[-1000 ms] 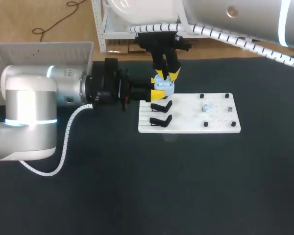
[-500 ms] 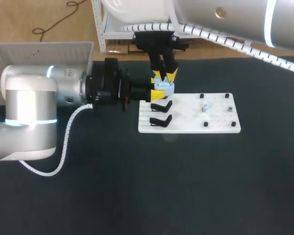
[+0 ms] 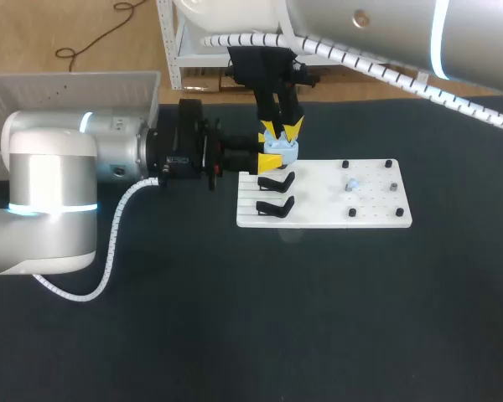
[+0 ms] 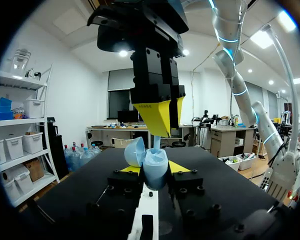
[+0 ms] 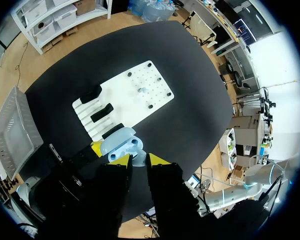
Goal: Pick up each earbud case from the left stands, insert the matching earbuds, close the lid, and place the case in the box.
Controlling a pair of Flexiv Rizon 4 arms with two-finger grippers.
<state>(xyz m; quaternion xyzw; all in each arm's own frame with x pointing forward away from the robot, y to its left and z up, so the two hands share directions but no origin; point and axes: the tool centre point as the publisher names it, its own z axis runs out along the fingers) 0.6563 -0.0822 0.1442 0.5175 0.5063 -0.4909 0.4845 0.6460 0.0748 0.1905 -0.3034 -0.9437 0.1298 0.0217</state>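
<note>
The left gripper [image 4: 154, 171] clamps the open case [image 4: 151, 161] from both sides. Above it, the right gripper [image 5: 139, 159] pinches an earbud [image 4: 156, 143].

A workshop corner
Black table [image 3: 235, 335] fills the frame; wood floor [image 3: 17, 33] and a white rack [image 3: 166, 42] upper left.

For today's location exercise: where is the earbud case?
Head view: earbud case in the left gripper, under the right gripper, at the left end of the board.
</note>
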